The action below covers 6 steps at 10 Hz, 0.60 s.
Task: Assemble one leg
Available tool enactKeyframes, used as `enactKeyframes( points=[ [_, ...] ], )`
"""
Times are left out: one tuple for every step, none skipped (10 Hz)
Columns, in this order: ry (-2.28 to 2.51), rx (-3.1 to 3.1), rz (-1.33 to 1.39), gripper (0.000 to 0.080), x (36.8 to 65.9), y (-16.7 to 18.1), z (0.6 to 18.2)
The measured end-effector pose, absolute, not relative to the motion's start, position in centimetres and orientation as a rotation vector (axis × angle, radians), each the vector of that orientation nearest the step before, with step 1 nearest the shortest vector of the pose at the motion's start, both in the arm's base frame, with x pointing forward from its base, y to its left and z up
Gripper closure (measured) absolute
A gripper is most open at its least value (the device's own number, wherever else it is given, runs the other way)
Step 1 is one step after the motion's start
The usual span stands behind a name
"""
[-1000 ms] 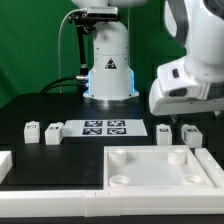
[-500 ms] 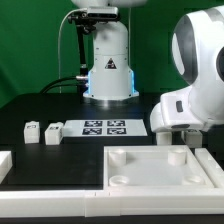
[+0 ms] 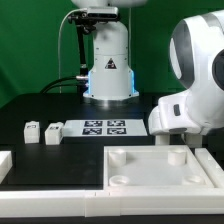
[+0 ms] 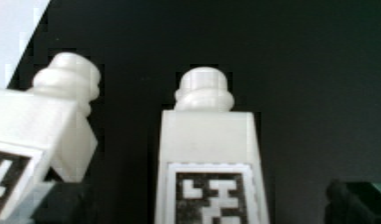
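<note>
The arm [image 3: 200, 60] was lowered since the earlier frame; the tool [image 3: 177, 128] was brought down behind the tabletop [image 3: 160, 165], exterior view's right. The leg [image 4: 213, 150] lies on the desk [image 3: 30, 105] beside a second leg [image 4: 45, 120]. Whether the tool is open or closed cannot be told. Step judged: approach; centring and closing required next.

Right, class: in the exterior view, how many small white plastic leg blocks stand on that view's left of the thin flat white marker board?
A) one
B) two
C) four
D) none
B: two small white plastic leg blocks stand side by side on the dark table, just to the exterior view's left of the thin flat white marker board.
</note>
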<state>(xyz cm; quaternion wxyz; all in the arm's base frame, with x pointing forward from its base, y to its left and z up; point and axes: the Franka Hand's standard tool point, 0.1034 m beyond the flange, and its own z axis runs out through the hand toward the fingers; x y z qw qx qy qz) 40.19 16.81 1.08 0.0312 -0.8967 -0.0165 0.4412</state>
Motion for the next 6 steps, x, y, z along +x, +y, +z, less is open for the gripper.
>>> enactKeyframes(
  points=[
    [-0.046, -2.766, 1.35, 0.0151, 40.2, 16.72, 0.87],
    [-0.046, -2.769, 1.345, 0.0191, 40.16, 16.75, 0.75],
    [-0.047, -2.77, 1.343, 0.0191, 40.15, 16.81, 0.71],
    [-0.046, -2.77, 1.342, 0.033, 40.16, 16.8, 0.71],
    [-0.046, -2.77, 1.342, 0.0465, 40.16, 16.78, 0.71],
    [-0.046, -2.77, 1.343, 0.0465, 40.17, 16.78, 0.71]
  ],
)
